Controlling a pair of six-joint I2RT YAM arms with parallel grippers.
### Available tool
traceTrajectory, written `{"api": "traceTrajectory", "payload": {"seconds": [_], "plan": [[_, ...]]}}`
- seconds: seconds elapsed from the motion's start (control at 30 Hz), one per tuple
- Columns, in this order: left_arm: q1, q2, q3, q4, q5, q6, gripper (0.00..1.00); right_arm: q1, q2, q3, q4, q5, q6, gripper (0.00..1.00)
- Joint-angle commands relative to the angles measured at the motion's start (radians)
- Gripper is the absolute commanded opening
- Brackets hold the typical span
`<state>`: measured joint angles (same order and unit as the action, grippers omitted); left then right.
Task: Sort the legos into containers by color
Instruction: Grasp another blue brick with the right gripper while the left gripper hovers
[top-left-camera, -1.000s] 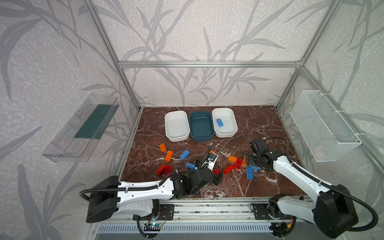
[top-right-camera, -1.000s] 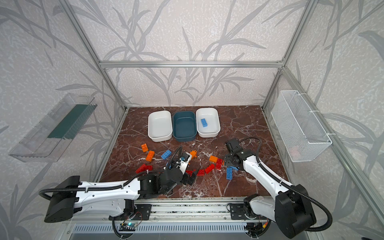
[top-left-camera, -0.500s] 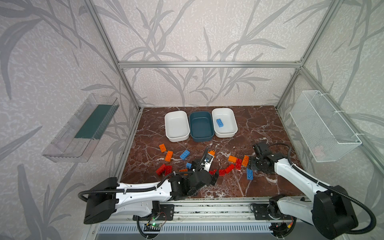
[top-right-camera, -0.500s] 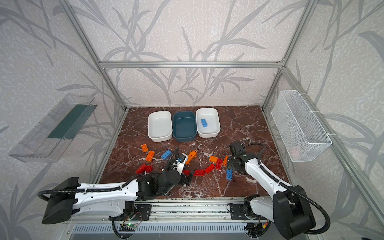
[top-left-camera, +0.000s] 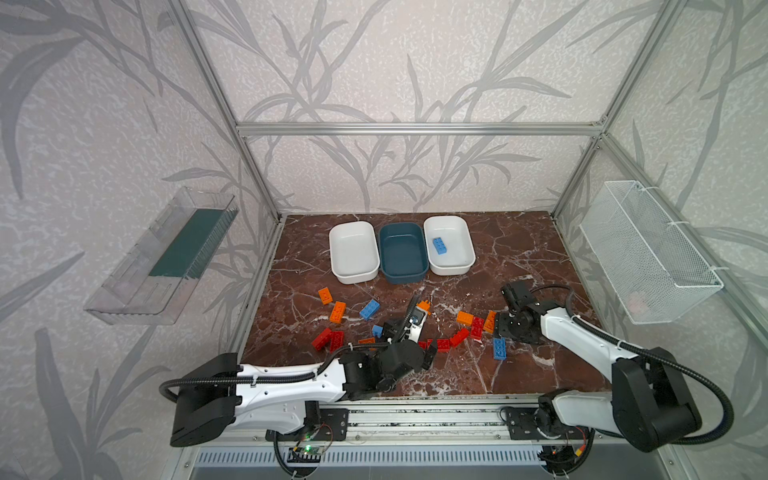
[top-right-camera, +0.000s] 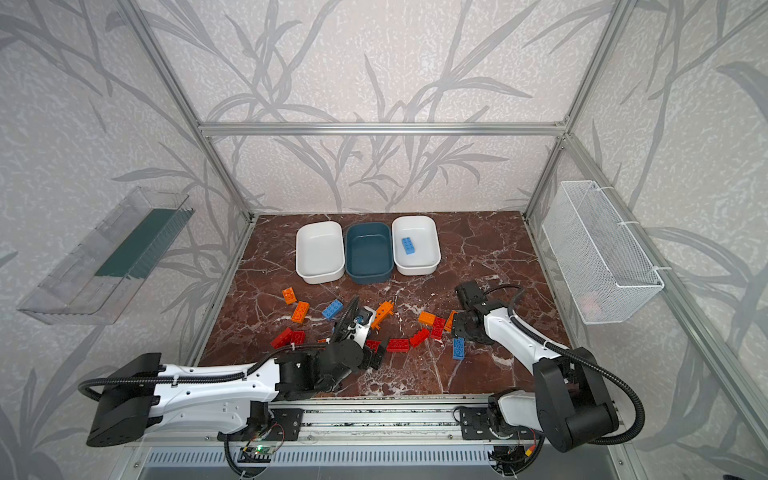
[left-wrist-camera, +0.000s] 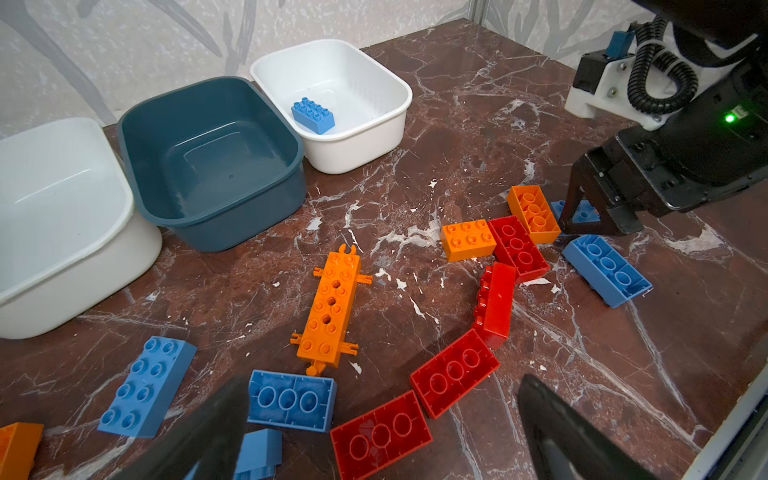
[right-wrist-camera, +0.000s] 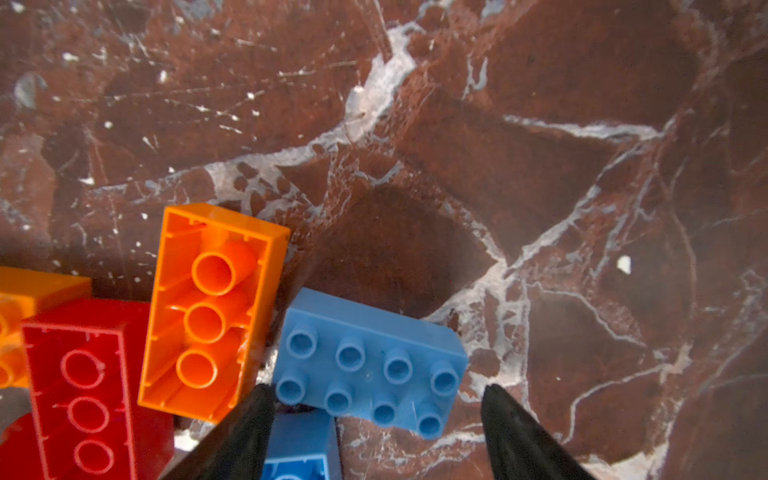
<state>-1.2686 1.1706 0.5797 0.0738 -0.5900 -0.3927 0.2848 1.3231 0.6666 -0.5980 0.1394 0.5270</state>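
In both top views, red, orange and blue legos (top-left-camera: 459, 337) lie scattered on the tabletop (top-left-camera: 519, 249) before three containers (top-left-camera: 402, 253); one blue brick (top-right-camera: 408, 245) lies in the right white tub (top-right-camera: 424, 259).

Left wrist view: the left hand (left-wrist-camera: 384, 390) gapes wide, empty, over red bricks (left-wrist-camera: 455, 372).

Right wrist view: the right hand (right-wrist-camera: 378, 390) stands open astride a studded blue brick (right-wrist-camera: 370, 361).

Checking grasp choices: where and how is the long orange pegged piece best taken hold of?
Grip the long orange piece at mid-body, jaws across its narrow width, coming from straight above. It lies flat, studs up, its side pegs sit only near the ends, and bare table runs along both long sides.
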Motion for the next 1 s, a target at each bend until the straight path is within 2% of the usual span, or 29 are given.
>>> {"api": "traceTrajectory", "payload": {"seconds": [0.0, 0.33, 0.6, 0.97], "plan": [[-0.001, 0.0, -0.003, -0.011, -0.044, -0.005, 0.99, -0.01, 0.035, 0.034, -0.024, -0.013, -0.008, 0.8], [0.0, -0.003, -0.006, -0.011, -0.058, -0.001, 0.99, -0.024, 0.085, 0.062, -0.049, -0.061, -0.019, 0.76], [0.0, -0.018, -0.021, -0.011, -0.068, 0.0, 0.99, -0.024, 0.097, 0.068, -0.038, -0.17, 0.006, 0.71], [0.0, -0.129, -0.083, -0.035, -0.109, -0.013, 0.99, -0.024, 0.169, 0.139, -0.036, -0.167, 0.025, 0.68]]}}
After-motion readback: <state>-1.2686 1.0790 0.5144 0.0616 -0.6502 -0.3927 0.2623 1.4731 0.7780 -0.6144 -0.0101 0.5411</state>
